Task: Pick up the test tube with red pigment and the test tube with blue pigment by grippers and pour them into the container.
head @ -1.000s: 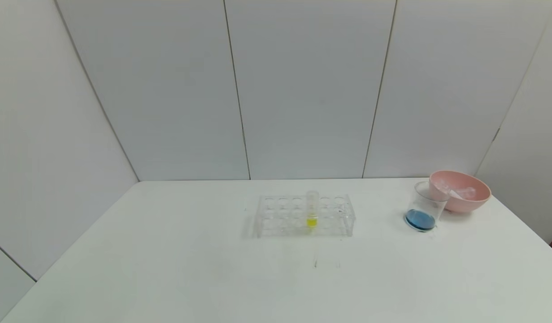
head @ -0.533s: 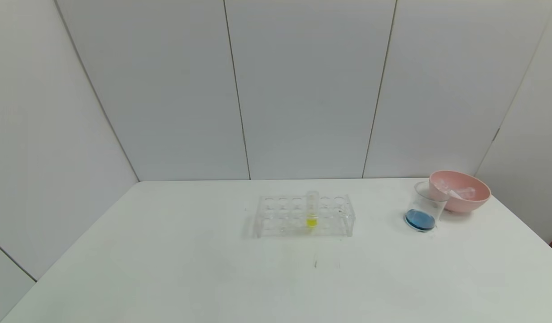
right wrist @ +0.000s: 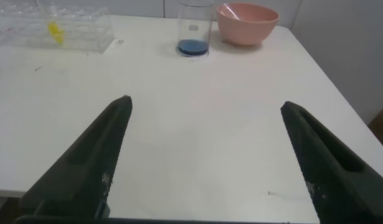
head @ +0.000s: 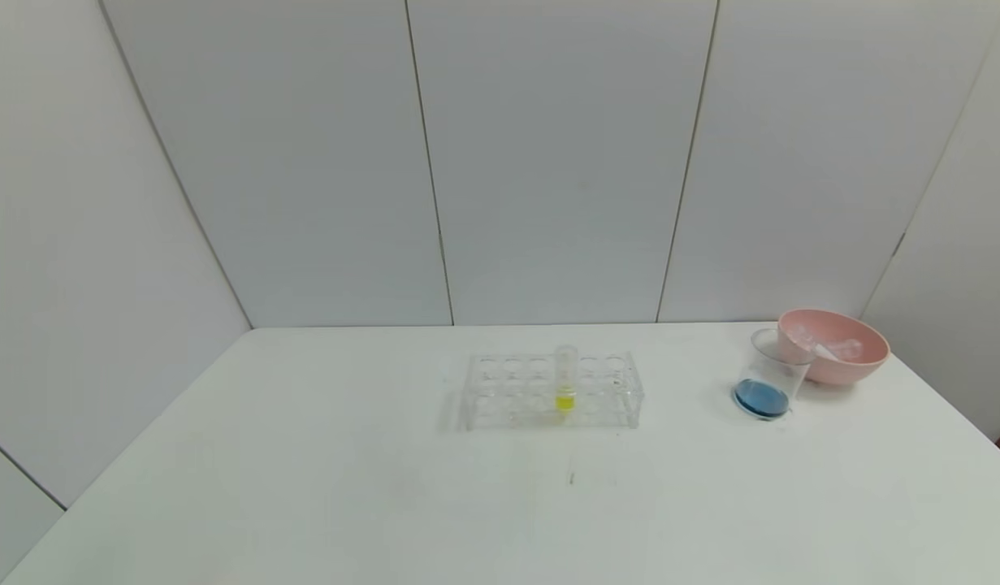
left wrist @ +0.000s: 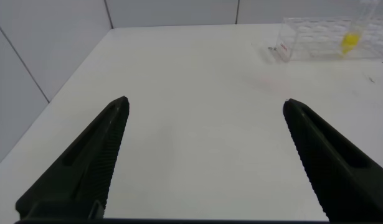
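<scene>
Both sets of jaws are spread wide with nothing in them: the left gripper (left wrist: 203,155) and right gripper (right wrist: 203,155) hang low over bare counter (head: 305,487), well short of everything. Far ahead of the right jaws the container (right wrist: 195,30) holds dark blue liquid, touching the pink bowl (right wrist: 247,23), where two clear, emptied-looking tubes (head: 829,348) lie. Nothing on the counter has moved over the last second, only the yellow tube (head: 565,379) is left in the rack (head: 552,392), so pouring looks done.
</scene>
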